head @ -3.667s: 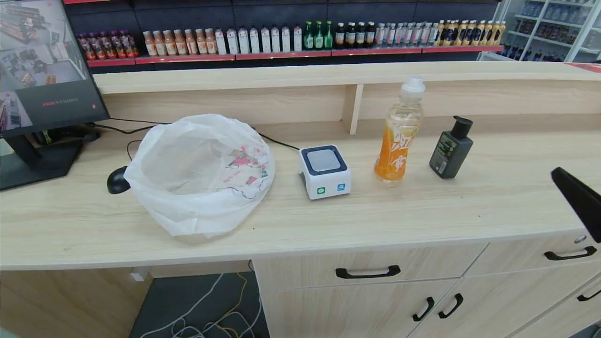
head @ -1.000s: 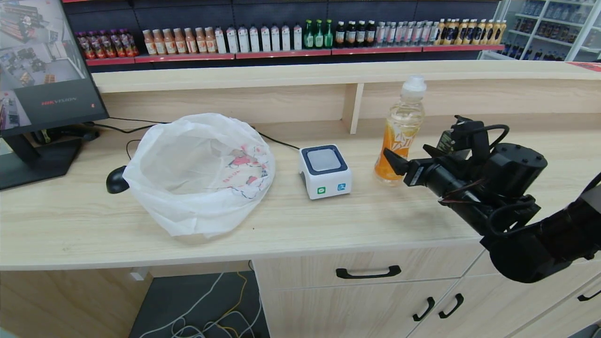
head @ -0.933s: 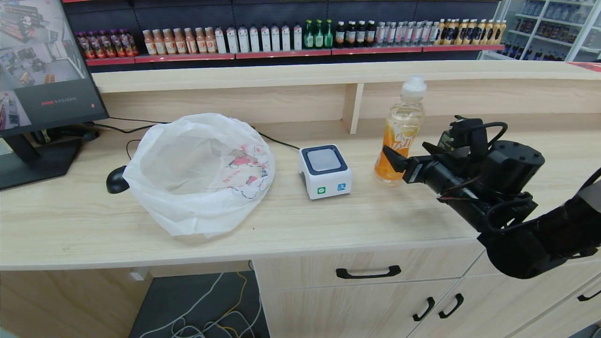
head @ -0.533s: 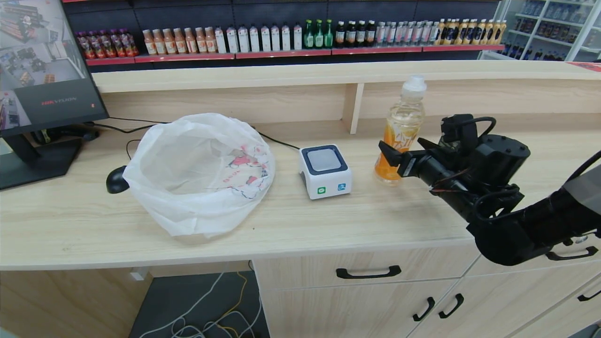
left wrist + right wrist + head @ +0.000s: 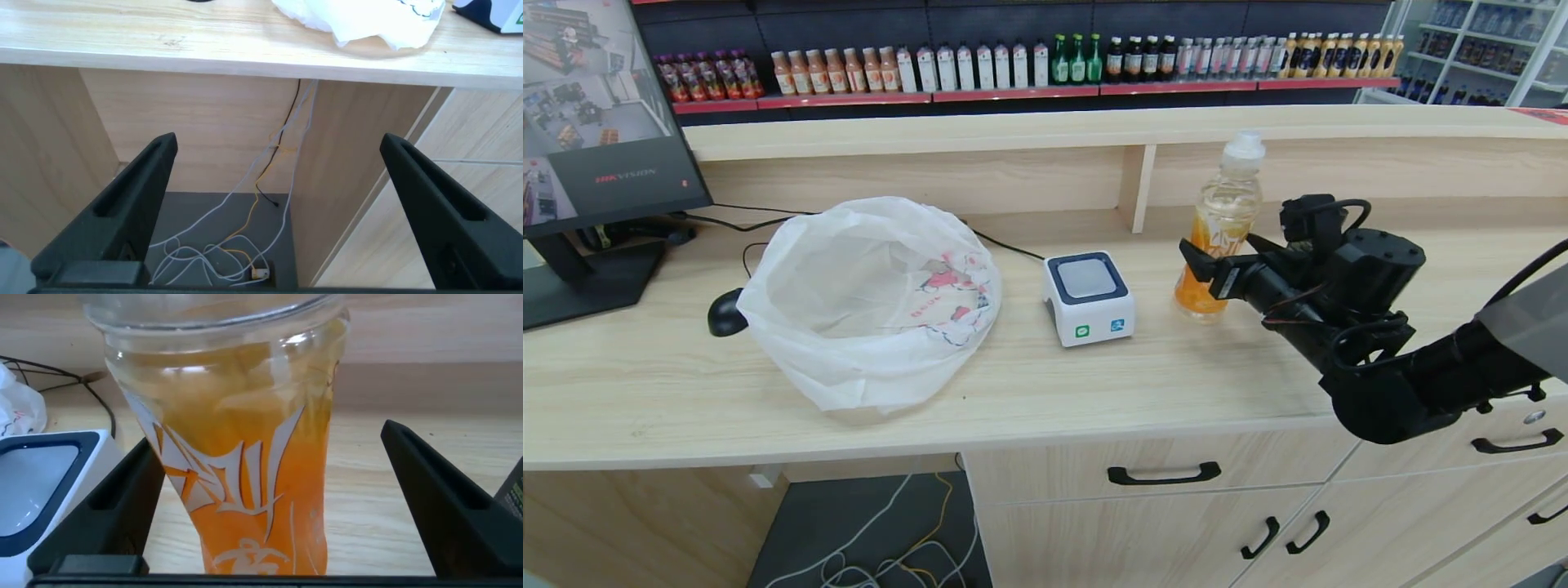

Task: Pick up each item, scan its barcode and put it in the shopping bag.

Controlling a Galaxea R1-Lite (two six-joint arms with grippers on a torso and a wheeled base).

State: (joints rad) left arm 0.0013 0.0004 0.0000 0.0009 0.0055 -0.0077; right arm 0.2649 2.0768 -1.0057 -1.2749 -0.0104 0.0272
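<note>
An orange drink bottle with a white cap stands upright on the wooden counter, to the right of the white scanner. My right gripper is open, with a finger on each side of the bottle's lower half. In the right wrist view the bottle sits between the two black fingers, close to the camera. A dark pump bottle stands just to the right of it, mostly hidden behind my right arm in the head view. The white shopping bag lies open at the left. My left gripper hangs open in front of the counter edge.
A monitor and a black mouse sit at the far left with cables behind the bag. A raised wooden shelf runs along the back of the counter. Drawers with black handles lie below the front edge.
My right arm came in from the right edge and moved left and forward, bringing its open fingers around the orange bottle. The bottle, bag and scanner stayed put.
</note>
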